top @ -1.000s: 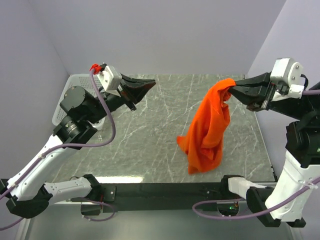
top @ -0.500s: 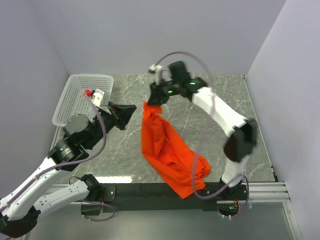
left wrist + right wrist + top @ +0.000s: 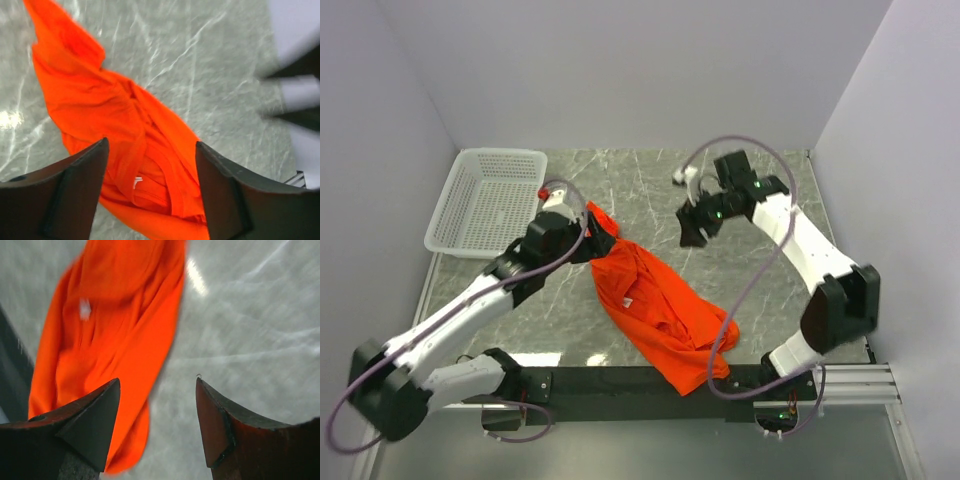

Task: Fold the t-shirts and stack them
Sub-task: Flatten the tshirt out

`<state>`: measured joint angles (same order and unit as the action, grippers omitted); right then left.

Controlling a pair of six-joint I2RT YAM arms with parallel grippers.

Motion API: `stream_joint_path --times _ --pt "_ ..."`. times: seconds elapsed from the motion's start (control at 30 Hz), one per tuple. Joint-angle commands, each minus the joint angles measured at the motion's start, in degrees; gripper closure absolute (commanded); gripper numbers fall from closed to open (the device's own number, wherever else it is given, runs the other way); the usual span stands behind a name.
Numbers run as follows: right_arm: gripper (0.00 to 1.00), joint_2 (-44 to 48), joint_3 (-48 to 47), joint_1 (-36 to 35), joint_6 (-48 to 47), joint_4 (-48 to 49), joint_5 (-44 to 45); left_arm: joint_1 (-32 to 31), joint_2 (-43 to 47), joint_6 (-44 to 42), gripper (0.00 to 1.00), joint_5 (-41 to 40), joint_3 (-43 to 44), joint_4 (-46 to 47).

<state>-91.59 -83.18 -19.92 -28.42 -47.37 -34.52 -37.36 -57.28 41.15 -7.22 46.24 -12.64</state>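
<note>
The orange-red t-shirt [image 3: 655, 310] lies crumpled on the marble table, running from the centre left down to the near edge, where its lower end overlaps the black rail. Its white neck label [image 3: 137, 181] shows in the left wrist view. My left gripper [image 3: 598, 245] hovers over the t-shirt's [image 3: 100, 100] upper end; the left gripper [image 3: 151, 144] is open with only cloth below it. My right gripper [image 3: 691, 231] is off to the right of the shirt. That right gripper [image 3: 158, 380] is open and empty, with the t-shirt [image 3: 115, 315] to its left.
A white mesh basket [image 3: 500, 153] stands at the table's back left corner, with nothing seen inside it. The black rail [image 3: 580, 380] with the arm bases runs along the near edge. Grey walls close in the back and both sides.
The right gripper carried the t-shirt leftward, let it go and drew back to the right, open. The shirt dropped onto the table. The left gripper moved over its upper end and opened.
</note>
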Motion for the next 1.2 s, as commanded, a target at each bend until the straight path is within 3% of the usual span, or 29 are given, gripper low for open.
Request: stream_joint_path --times 0.0,0.07,0.27,0.43,0.6,0.83,1.07,1.17 --pt "0.32 8.1 11.8 -2.2 -10.4 -7.4 1.6 4.1 -8.5 5.3 0.23 13.9 -0.4 5.7" --pt "0.32 11.5 15.7 -2.1 -9.4 -6.4 4.7 4.5 -14.7 5.1 0.21 16.4 1.1 5.8" --pt "0.34 16.9 24.4 -2.1 -9.5 -8.3 6.0 4.5 -30.0 2.4 0.27 17.6 10.4 1.8" --pt "0.35 18.3 27.2 -2.1 -9.5 -8.9 6.0 4.1 -40.0 2.9 0.28 9.0 21.5 -7.6" --pt "0.36 17.9 28.9 -2.1 -8.6 -8.0 6.1 3.1 -49.2 4.6 0.35 4.2 30.2 -17.3" --pt "0.36 16.6 28.9 -2.2 -9.4 -8.4 4.8 2.3 -52.1 4.3 0.61 -1.3 32.9 -20.8" --pt "0.37 16.9 28.8 -3.3 -20.3 -17.2 0.0 2.4 -48.0 -0.3 0.99 0.4 30.1 -17.4" --pt "0.36 19.7 28.8 -5.0 -26.7 -21.8 -2.3 2.6 -46.0 -1.5 0.99 1.8 28.2 -15.5"
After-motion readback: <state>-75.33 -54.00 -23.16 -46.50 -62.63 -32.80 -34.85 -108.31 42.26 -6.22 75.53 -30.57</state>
